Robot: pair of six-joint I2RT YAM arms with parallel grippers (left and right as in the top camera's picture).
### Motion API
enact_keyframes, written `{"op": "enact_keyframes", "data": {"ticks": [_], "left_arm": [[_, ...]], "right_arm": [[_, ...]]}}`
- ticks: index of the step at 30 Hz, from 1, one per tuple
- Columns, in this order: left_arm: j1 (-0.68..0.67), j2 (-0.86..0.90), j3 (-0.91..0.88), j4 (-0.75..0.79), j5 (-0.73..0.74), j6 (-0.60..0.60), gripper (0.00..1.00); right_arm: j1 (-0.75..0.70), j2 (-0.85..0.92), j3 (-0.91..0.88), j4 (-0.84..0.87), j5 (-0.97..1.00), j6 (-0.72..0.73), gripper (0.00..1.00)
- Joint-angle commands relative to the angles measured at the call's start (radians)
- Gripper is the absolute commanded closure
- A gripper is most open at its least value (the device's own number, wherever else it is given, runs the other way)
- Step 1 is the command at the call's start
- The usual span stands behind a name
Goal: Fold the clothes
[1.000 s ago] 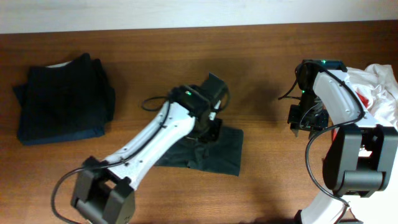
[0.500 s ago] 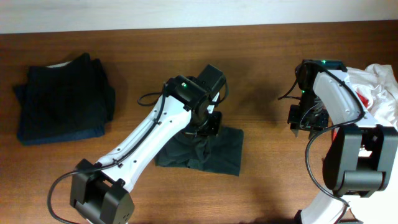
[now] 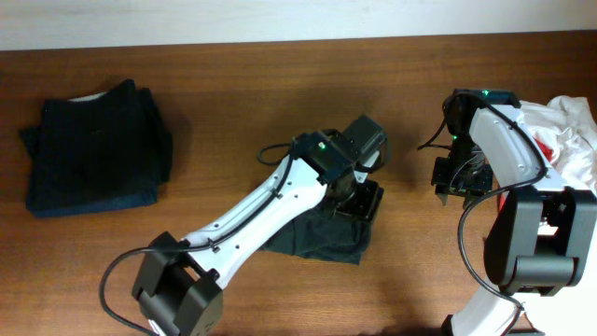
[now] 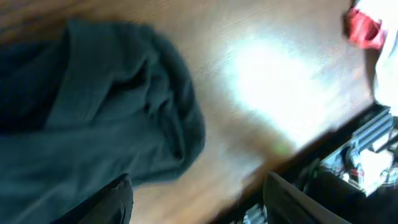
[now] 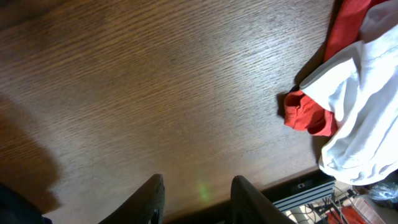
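Overhead, you are looking at the bench [image 3: 233, 84] with the left arm [image 3: 270, 201] reaching diagonally across the dark garment [image 3: 326, 241] at centre. The arm and its wrist are covering the garment's upper left part, so you are seeing only its lower and right portions. It is lying as a folded, roughly rectangular shape. Its long axis is running left to right along the bench, and its lower edge is dipping slightly toward the right.

In the blurred left wrist view, the dark garment [image 4: 93, 124] is filling the left half, with a rolled edge facing bare wood. The left jaws are standing wide apart at the bottom edge, holding nothing, and the frame is cutting them off.

The right jaws are standing narrowly apart over bare wood, gripping nothing, with only their tips showing.

The white-and-red garments [image 3: 571, 140] are lying at the right edge, where the frame is cutting them off and the right arm [image 3: 508, 154] is partly hiding them. The right wrist view is showing them [image 5: 357, 106] at its right edge.

A folded dark stack [image 3: 93, 149] is resting far left, well apart from both arms.
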Motion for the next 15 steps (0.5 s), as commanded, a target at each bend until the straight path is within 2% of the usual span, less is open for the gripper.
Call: {"op": "enact_keyframes", "data": {"ticks": [1, 4, 6, 8, 12, 15], "left_arm": [[0.145, -0.042, 0.207, -0.199, -0.158, 0.061, 0.33], [0.383, -0.115, 0.278, -0.291, -0.188, 0.062, 0.28], [0.433, -0.097, 0.251, -0.288, -0.098, 0.174, 0.29], [0.437, -0.079, 0.201, -0.277, -0.076, 0.221, 0.29], [0.359, -0.064, -0.082, -0.122, 0.011, 0.257, 0.29], [0.252, -0.064, -0.269, 0.026, 0.063, 0.256, 0.37]], "right_arm": [[-0.002, -0.010, 0.000, 0.001, -0.017, -0.027, 0.60], [-0.002, -0.010, 0.000, 0.026, -0.449, -0.332, 0.60], [-0.002, -0.010, 0.000, 0.028, -0.490, -0.340, 0.60], [-0.002, -0.010, 0.000, 0.027, -0.490, -0.340, 0.60], [-0.002, -0.010, 0.000, 0.026, -0.489, -0.340, 0.60], [-0.002, -0.010, 0.000, 0.027, -0.489, -0.340, 0.60]]}}
